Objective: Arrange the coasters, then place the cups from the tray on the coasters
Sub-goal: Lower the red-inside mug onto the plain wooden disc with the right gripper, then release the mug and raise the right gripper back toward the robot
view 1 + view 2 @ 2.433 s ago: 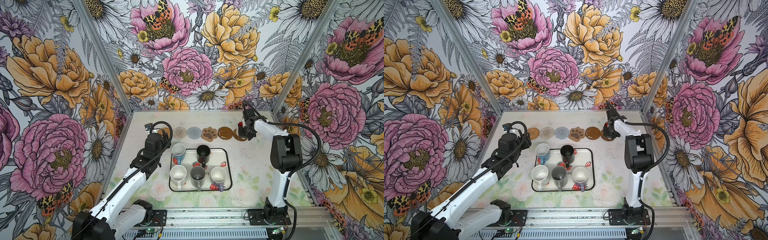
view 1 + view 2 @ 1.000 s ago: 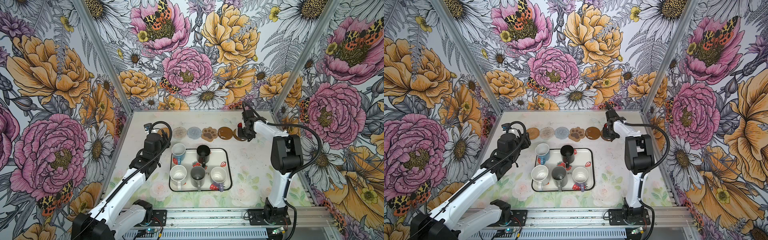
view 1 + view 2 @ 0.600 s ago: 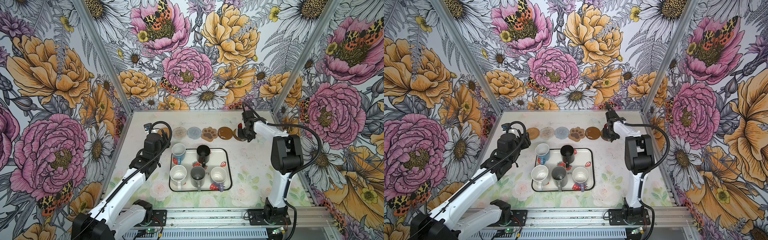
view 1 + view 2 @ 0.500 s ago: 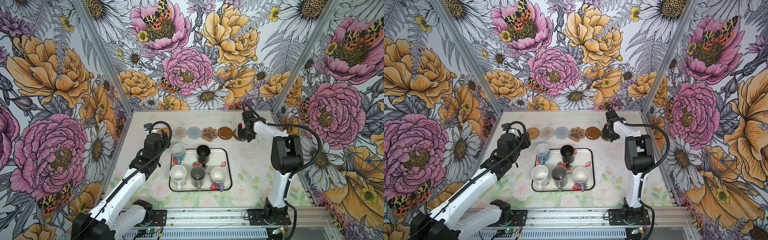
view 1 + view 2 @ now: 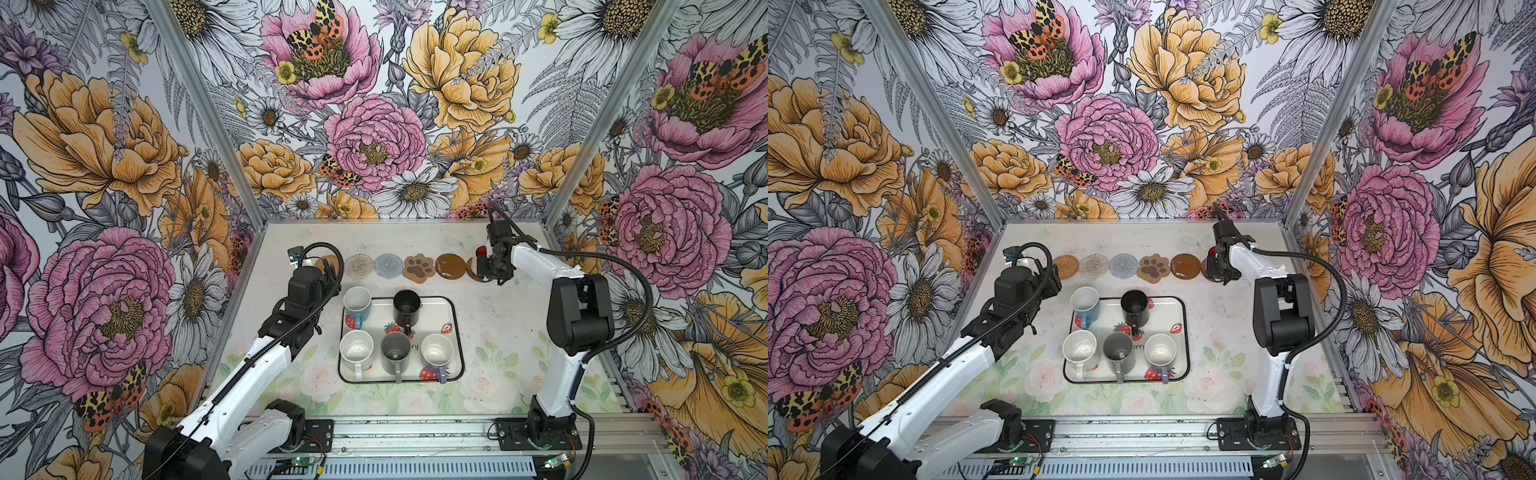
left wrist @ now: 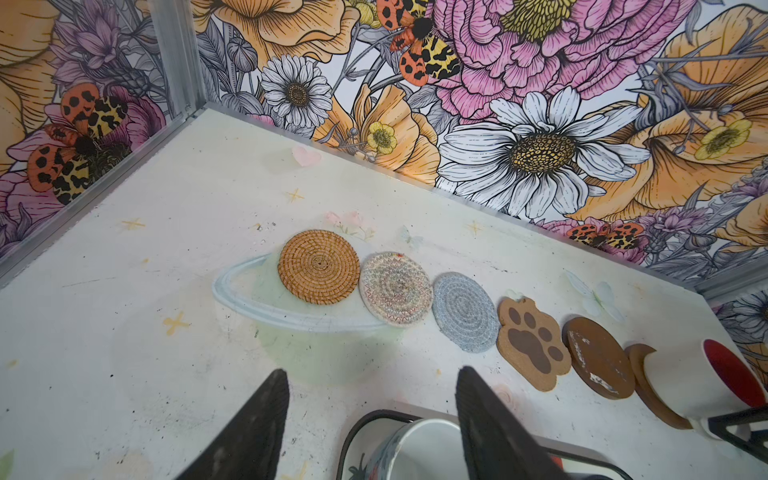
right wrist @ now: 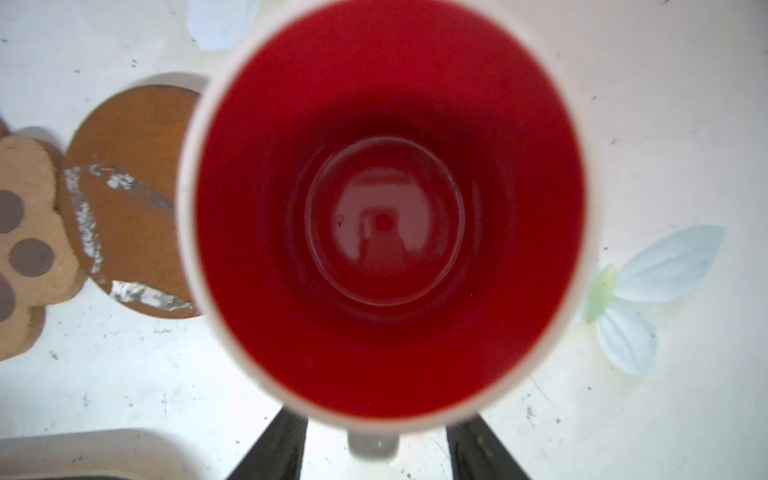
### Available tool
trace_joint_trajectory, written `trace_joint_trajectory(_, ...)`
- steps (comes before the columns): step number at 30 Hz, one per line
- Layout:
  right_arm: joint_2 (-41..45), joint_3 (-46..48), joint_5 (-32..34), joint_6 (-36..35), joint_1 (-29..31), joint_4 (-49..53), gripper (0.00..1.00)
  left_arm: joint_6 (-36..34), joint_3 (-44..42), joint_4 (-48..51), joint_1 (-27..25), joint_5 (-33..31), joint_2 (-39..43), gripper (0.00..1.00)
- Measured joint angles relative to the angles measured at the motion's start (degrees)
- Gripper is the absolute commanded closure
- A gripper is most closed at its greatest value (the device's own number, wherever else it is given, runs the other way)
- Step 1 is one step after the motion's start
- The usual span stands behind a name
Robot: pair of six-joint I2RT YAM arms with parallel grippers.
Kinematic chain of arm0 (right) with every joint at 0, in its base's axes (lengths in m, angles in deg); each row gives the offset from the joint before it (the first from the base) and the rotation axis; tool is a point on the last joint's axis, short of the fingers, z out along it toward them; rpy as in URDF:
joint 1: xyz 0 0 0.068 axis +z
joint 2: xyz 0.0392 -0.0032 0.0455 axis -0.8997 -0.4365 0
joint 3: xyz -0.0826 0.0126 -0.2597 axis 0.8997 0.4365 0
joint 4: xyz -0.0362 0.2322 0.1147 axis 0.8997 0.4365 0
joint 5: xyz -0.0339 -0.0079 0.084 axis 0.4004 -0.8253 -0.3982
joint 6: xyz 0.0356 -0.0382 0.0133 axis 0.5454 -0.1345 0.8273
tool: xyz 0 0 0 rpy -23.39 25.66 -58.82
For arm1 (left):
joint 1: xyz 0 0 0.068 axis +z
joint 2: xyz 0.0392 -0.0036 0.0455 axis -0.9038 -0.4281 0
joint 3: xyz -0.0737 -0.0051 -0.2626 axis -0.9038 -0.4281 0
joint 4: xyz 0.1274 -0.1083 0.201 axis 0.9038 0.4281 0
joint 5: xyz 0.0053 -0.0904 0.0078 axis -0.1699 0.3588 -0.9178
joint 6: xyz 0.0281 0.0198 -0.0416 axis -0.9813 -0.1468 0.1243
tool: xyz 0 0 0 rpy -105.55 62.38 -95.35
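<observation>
right wrist: fingers off mug handle; hidden in both top views.

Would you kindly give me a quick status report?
Left gripper open, empty. Right gripper open astride handle. Red-lined mug on end brown coaster. Five mugs on tray.

Both top views are bright, sharp and evenly lit from above, with only faint soft shadows on the counter; the wall edges splay outward towards the corners. The left wrist view is crisp, with worn silvery streaks on a brown disc. In the right wrist view the red-lined mug looms out of focus, its rim smeared and its bottom mirroring a pale highlight, while the counter around it is washed out.
</observation>
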State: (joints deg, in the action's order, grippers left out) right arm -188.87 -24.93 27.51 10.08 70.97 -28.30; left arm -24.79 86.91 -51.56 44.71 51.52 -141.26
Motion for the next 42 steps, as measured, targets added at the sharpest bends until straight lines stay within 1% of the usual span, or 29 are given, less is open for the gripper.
trace_joint_trajectory(8, 11.0, 2.3, 0.0, 1.4, 0.7, -0.1, 0.4, 0.0, 0.0, 0.0, 0.0, 0.2, 0.0, 0.35)
trace_joint_trajectory(14, 20.8, 3.4, 0.6, 4.6, 4.4, -2.9, 0.4, 0.0, 0.0, 1.2, 0.0, 0.6, 0.0, 0.35)
trace_joint_trajectory(19, 30.5, 9.7, 0.1, 10.6, 7.8, -12.7, 0.4, 0.9, 0.1, 2.4, -0.1, 2.0, 0.0, 0.34)
trace_joint_trajectory(22, 36.3, 17.8, -1.0, 15.9, 9.2, -23.8, 0.4, 0.9, 0.7, 4.2, -0.5, 3.5, 0.0, 0.34)
trace_joint_trajectory(24, 38.4, 22.5, -1.9, 18.8, 10.1, -30.4, 0.4, 0.9, 1.7, 5.7, -0.9, 5.7, 0.0, 0.32)
trace_joint_trajectory(27, 38.9, 26.7, -3.3, 21.6, 11.2, -37.1, 0.4, 0.8, 3.8, 8.2, -1.7, 10.6, -0.3, 0.3)
trace_joint_trajectory(29, 38.4, 27.8, -3.8, 22.6, 11.6, -39.2, 0.37, 0.8, 5.6, 10.1, -2.8, 12.7, -0.9, 0.29)
trace_joint_trajectory(32, 37.3, 28.1, -4.7, 23.5, 11.7, -41.4, 0.36, 0.8, 8.2, 14.0, -4.9, 14.1, -2.2, 0.27)
trace_joint_trajectory(36, 36.3, 28.1, -5.4, 23.9, 11.7, -43.6, 0.34, 0.5, 10.1, 18.5, -7.3, 15.6, -3.3, 0.22)
trace_joint_trajectory(42, 35.8, 28.1, -5.4, 23.8, 11.6, -44.2, 0.33, 0.4, 10.1, 24.5, -9.5, 18.3, -5.9, 0.22)
